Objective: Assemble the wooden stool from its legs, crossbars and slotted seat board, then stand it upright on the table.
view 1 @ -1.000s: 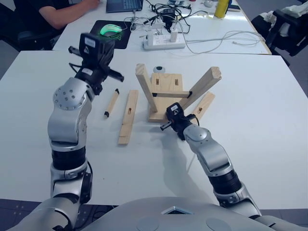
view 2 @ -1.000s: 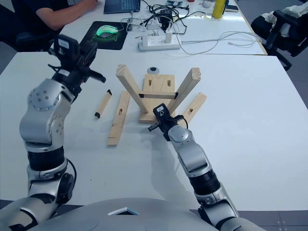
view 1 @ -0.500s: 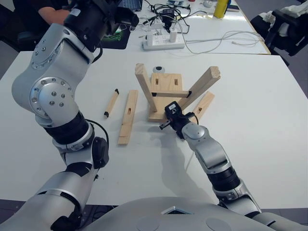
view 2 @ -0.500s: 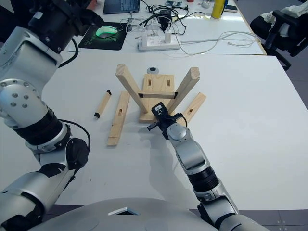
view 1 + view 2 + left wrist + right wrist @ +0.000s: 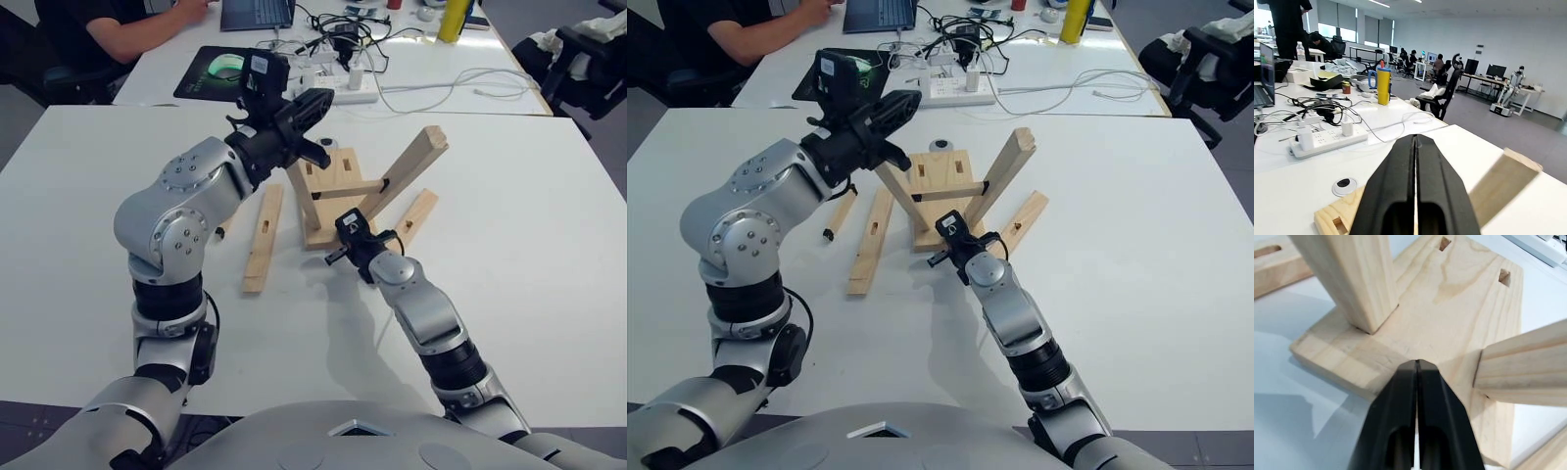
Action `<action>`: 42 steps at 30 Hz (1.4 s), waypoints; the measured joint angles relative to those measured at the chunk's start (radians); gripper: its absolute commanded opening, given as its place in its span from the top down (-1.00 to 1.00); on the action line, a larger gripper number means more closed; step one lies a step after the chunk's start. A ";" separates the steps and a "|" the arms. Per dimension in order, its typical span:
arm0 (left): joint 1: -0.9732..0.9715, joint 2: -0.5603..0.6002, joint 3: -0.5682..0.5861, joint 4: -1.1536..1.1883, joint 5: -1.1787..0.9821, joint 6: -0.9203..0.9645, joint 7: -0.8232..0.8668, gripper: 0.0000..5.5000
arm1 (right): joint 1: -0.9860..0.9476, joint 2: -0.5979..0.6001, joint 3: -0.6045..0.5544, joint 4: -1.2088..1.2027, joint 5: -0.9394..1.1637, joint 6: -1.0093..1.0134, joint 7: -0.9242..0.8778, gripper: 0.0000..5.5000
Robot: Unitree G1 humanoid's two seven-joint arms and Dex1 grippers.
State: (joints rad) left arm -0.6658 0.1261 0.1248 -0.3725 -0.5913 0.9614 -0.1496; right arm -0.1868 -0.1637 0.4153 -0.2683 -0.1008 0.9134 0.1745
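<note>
The slotted seat board (image 5: 343, 168) lies flat on the white table. Two legs stand plugged into it: the left leg (image 5: 304, 201) and the right leg (image 5: 409, 168), which leans outward. A crossbar (image 5: 348, 188) joins them. My left gripper (image 5: 319, 97) hovers shut above the left leg's top end, fingers (image 5: 1415, 191) pressed together. My right gripper (image 5: 341, 238) is shut with its fingers (image 5: 1417, 396) resting at the board's near edge, between the two leg bases. A loose leg (image 5: 261, 240) lies left of the board, another (image 5: 416, 215) right of it. A short dowel (image 5: 835, 217) lies farther left.
A cable grommet (image 5: 939, 145) sits in the table just behind the board. On the desk beyond are a power strip (image 5: 955, 90) with tangled cables, a mouse pad (image 5: 211, 73) and a yellow bottle (image 5: 451, 20). A person sits at that desk.
My left arm swung up and back, then came forward and right, over the stool's left leg. The right arm and the wooden parts have stayed put.
</note>
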 measured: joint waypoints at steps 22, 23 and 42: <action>-0.072 0.244 0.256 0.161 0.037 -0.285 -0.041 0.99 | -0.136 0.006 -0.037 0.080 0.034 0.067 0.102 1.00; -0.068 0.245 0.260 0.161 0.037 -0.287 -0.037 0.99 | -0.148 -0.001 -0.035 0.080 0.034 0.093 0.113 1.00; 0.044 0.283 0.306 0.107 0.041 -0.303 -0.001 0.99 | -0.096 -0.552 0.047 -0.123 0.078 0.082 0.380 1.00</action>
State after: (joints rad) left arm -0.6216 0.4092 0.4303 -0.2650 -0.5500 0.6579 -0.1510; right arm -0.2829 -0.7157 0.4620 -0.3914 -0.0229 0.9952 0.5546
